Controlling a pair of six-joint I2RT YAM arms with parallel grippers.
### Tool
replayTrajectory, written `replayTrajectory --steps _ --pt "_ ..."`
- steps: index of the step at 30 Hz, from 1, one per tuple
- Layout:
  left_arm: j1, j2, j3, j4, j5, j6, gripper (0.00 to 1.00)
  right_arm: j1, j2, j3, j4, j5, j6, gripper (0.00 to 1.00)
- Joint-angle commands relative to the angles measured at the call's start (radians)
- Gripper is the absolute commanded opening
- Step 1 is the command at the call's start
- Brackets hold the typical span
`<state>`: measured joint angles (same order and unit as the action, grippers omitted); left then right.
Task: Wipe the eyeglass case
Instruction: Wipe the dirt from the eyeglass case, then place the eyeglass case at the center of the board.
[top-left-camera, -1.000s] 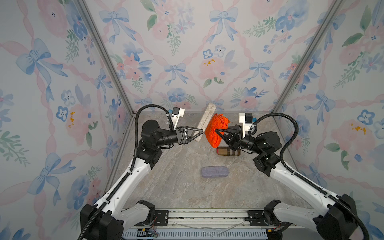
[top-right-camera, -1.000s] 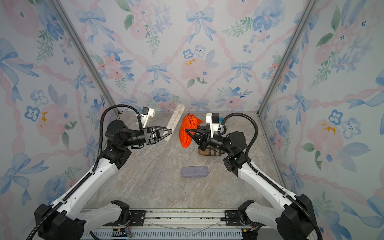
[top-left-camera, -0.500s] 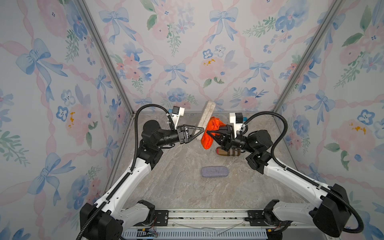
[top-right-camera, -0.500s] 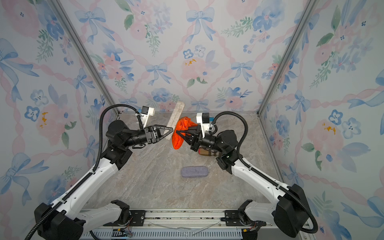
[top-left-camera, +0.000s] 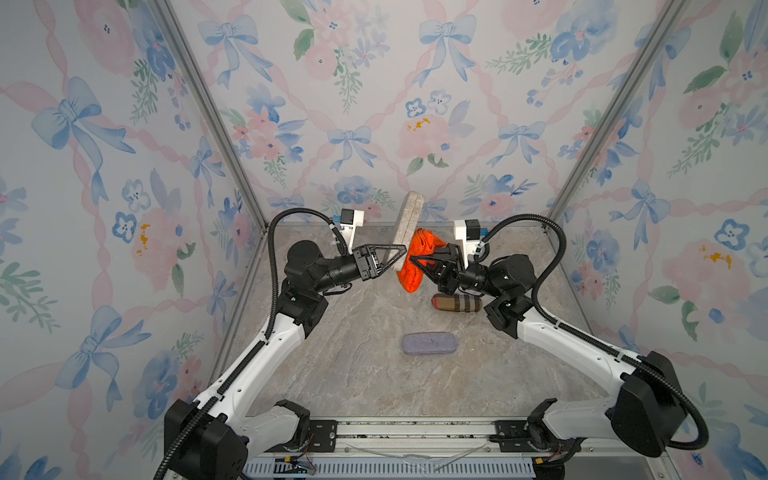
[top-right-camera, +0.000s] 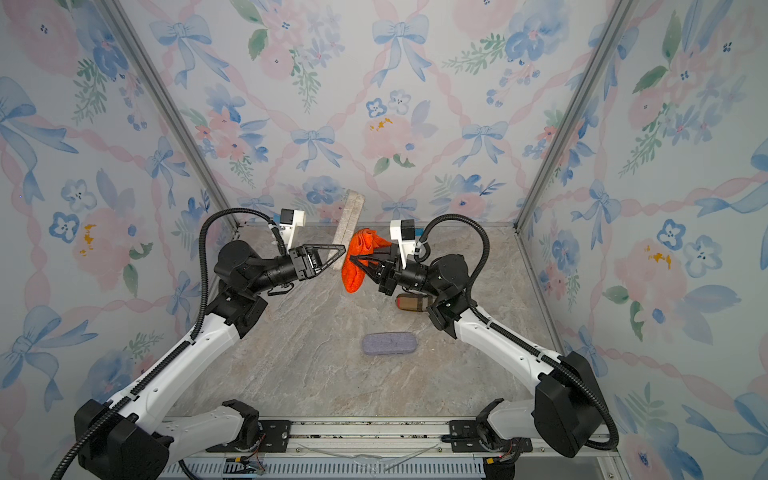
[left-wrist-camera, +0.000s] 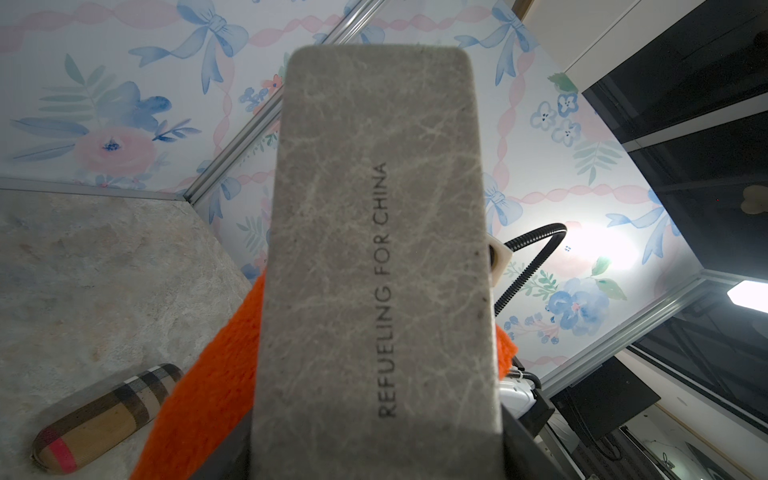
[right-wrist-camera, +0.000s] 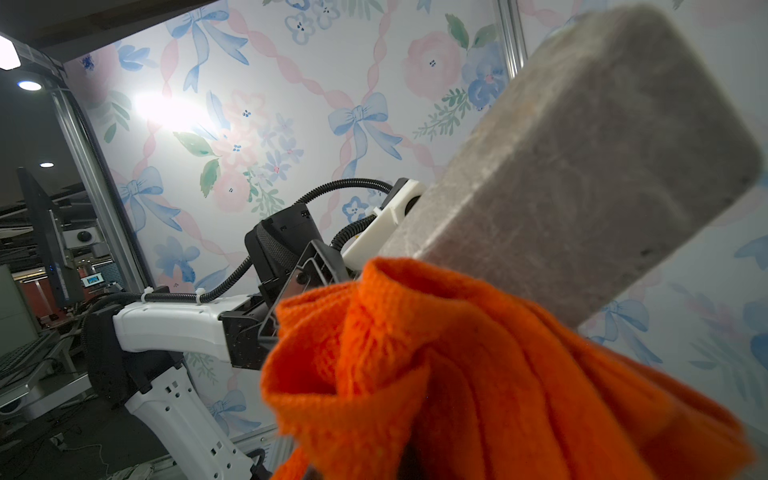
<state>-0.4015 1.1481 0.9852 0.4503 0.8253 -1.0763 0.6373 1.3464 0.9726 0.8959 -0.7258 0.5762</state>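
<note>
A grey, stone-patterned eyeglass case (top-left-camera: 408, 220) (top-right-camera: 350, 218) stands on end above the table's back, and my left gripper (top-left-camera: 398, 258) (top-right-camera: 338, 257) is shut on its lower end. The left wrist view shows its broad face (left-wrist-camera: 374, 249) with printed lettering. My right gripper (top-left-camera: 412, 259) (top-right-camera: 353, 261) is shut on a bunched orange cloth (top-left-camera: 412, 276) (top-right-camera: 353, 276). The cloth lies against the lower part of the case on the side away from the left arm, as seen in the right wrist view, with cloth (right-wrist-camera: 457, 374) below case (right-wrist-camera: 582, 166). Both grippers' fingertips nearly meet.
A tan plaid case (top-left-camera: 457, 302) (top-right-camera: 411, 302) (left-wrist-camera: 104, 419) lies on the marble table under the right wrist. A purple-grey case (top-left-camera: 430, 344) (top-right-camera: 389, 344) lies nearer the front, in the middle. Floral walls close in the back and both sides.
My right gripper has carried the orange cloth leftward, from beside the case to up against it. The left gripper and the grey case have moved and turned a little.
</note>
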Motion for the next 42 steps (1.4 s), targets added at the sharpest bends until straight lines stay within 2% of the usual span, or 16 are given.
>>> replayTrajectory --steps 1,6,11,19,24,30,32,34,37,39,42 --pt "-0.022 -0.016 -0.022 0.037 0.055 -0.011 0.25 0.017 -0.013 0.011 0.033 0.018 -0.006 0.0" --pt "-0.002 0.028 -0.018 0.125 0.062 -0.072 0.24 0.085 -0.007 -0.062 0.104 0.054 0.035 0.0" --pt "0.012 0.033 -0.019 0.151 0.043 -0.087 0.25 0.126 0.043 -0.045 0.148 0.025 0.085 0.0" --pt "0.0 -0.028 -0.122 0.141 0.037 -0.114 0.25 -0.037 0.092 0.14 0.11 -0.023 0.094 0.0" --pt "-0.012 -0.072 -0.184 0.142 0.02 -0.118 0.25 -0.113 0.192 0.244 0.09 -0.015 0.089 0.0" --pt "0.01 -0.103 -0.201 0.088 0.009 -0.07 0.25 -0.247 0.291 0.16 0.347 0.0 0.343 0.0" --pt "0.012 -0.093 -0.187 0.015 -0.002 -0.002 0.25 -0.281 0.281 0.121 0.392 -0.012 0.402 0.0" --pt "0.013 -0.068 -0.163 -0.086 -0.024 0.085 0.25 -0.298 0.244 0.089 0.356 -0.037 0.404 0.0" --pt "0.009 -0.004 -0.099 -0.296 -0.128 0.253 0.25 -0.296 0.137 0.061 0.112 -0.061 0.258 0.0" --pt "-0.009 0.042 -0.043 -0.472 -0.302 0.359 0.27 -0.28 0.049 0.056 -0.111 -0.058 0.106 0.0" --pt "-0.047 0.079 -0.04 -0.562 -0.584 0.352 0.25 -0.253 -0.061 0.051 -0.381 -0.007 -0.088 0.0"
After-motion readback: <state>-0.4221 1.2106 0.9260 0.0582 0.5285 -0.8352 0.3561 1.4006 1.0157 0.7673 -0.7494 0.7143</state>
